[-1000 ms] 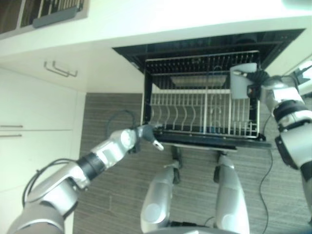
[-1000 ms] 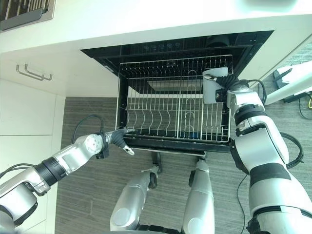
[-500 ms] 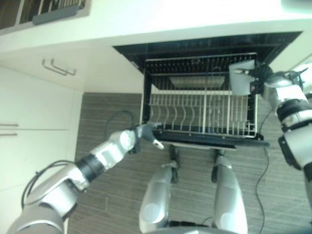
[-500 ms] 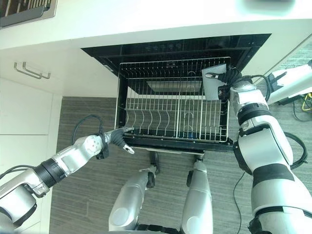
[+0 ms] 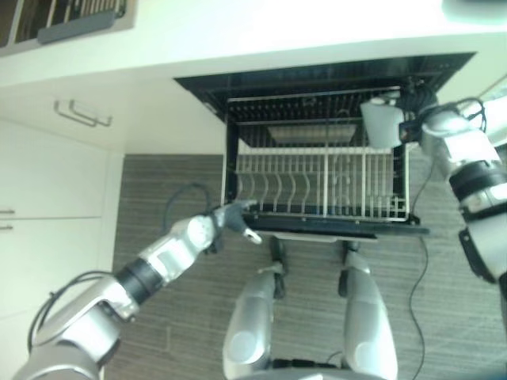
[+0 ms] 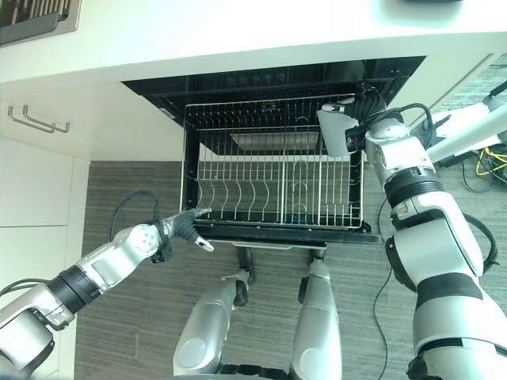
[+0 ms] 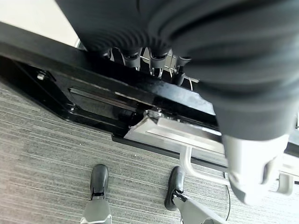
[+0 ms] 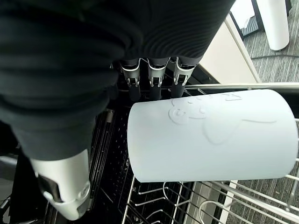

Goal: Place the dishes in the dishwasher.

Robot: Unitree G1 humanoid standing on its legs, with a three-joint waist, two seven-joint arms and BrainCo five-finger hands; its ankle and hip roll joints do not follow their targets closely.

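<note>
Underneath, grey striped floor (image 6: 127, 190)

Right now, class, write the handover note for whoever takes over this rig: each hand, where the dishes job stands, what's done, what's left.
Right hand: fingers open, drawing off a pale cup at the right rear corner of the rack.
Left hand: at the rack's front left corner; its fingers are open.
Done: dishwasher open, rack pulled out, cup set in it.
Left: move the right hand clear of the cup. The rack looks otherwise empty, so probably more dishes follow.
</note>
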